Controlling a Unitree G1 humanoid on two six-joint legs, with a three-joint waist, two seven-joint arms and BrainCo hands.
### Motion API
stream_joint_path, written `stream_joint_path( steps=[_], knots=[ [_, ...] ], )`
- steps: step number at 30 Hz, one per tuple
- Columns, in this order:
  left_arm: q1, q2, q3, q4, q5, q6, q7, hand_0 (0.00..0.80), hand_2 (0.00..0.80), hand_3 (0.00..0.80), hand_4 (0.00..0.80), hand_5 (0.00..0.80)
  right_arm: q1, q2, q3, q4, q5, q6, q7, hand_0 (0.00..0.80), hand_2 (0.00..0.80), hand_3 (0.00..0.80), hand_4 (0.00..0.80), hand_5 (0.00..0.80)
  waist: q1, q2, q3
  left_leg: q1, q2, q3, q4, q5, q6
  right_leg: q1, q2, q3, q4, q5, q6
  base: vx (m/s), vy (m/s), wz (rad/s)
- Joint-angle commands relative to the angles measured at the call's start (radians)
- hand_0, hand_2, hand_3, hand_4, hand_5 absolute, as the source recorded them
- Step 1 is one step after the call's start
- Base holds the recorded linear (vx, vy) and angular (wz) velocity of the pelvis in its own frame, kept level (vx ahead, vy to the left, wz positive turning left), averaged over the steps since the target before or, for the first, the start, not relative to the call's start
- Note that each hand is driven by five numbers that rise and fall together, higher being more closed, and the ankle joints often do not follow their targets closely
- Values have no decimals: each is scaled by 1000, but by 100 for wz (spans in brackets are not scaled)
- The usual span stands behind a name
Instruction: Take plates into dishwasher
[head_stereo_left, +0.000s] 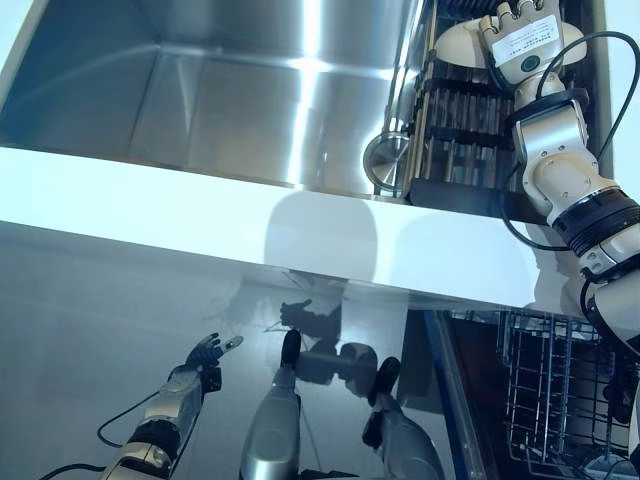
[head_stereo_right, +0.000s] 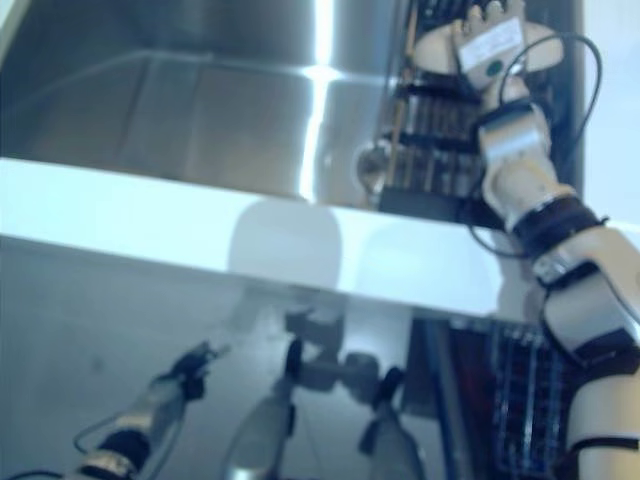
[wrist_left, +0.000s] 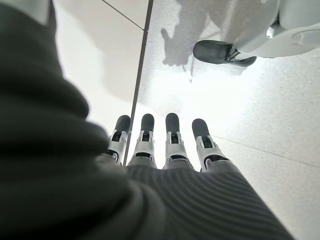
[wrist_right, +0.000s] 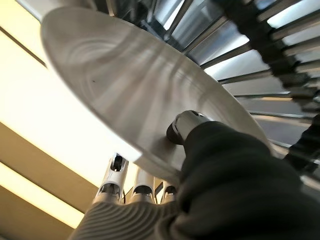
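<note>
A white plate stands on edge in the dark dish rack at the right side of the steel sink. My right hand is on the plate at the far right. In the right wrist view the thumb presses the plate's face and the fingers reach behind its rim, pinching it. My left hand hangs low at the lower left, below the counter. Its fingers are straight and hold nothing.
A white counter edge runs across in front of the sink. A round metal strainer lies by the rack's left side. The dishwasher's wire basket is pulled out at the lower right, below the counter.
</note>
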Motion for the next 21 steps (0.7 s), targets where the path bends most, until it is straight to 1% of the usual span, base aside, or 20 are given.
stream_joint_path(
  steps=[1, 4, 9, 13, 16, 21],
  knots=[
    [-8, 16, -49, 22, 29, -34, 3, 0, 0, 0, 0, 0, -139, -80, 65, 42, 58, 43, -87, 800, 800, 800, 800, 800, 19, -18, -43, 29, -62, 24, -5, -73, 59, -33, -41, 31, 58, -34, 66, 0, 0, 0],
    [7, 22, -46, 22, 29, -40, 6, 0, 0, 0, 0, 0, -152, -96, 57, 48, 140, 49, -142, 800, 800, 800, 800, 800, 20, -18, -60, 38, -59, 25, -5, -78, 57, -22, -40, 30, 52, -36, 66, 0, 0, 0],
    [27, 28, -37, 27, 44, -48, -1, 0, 0, 0, 0, 0, -156, -117, 42, 66, 281, 45, -159, 800, 800, 800, 800, 800, 23, -23, -84, 54, -57, 25, -5, -82, 53, 1, -39, 27, 42, -37, 64, 0, 0, 0],
    [54, 37, -25, 25, 58, -52, -15, 0, 0, 0, 0, 0, -154, -141, 29, 78, 361, 12, -150, 800, 800, 800, 800, 800, 27, -27, -109, 72, -55, 22, -5, -86, 50, 26, -37, 22, 33, -39, 62, 18, -5, 1],
    [66, 40, -24, 19, 61, -47, -16, 0, 0, 0, 0, 0, -157, -154, 25, 78, 407, 5, -150, 800, 800, 800, 800, 800, 27, -30, -121, 83, -54, 22, -5, -88, 48, 42, -37, 20, 28, -39, 61, 40, -6, 4],
    [88, 51, -10, 27, 78, -48, -32, 0, 0, 0, 0, 0, -147, -175, 1, 82, 450, -38, -168, 800, 800, 800, 800, 800, 27, -39, -149, 108, -50, 25, -5, -94, 44, 76, -35, 16, 16, -42, 61, 44, -13, 0]
  ],
)
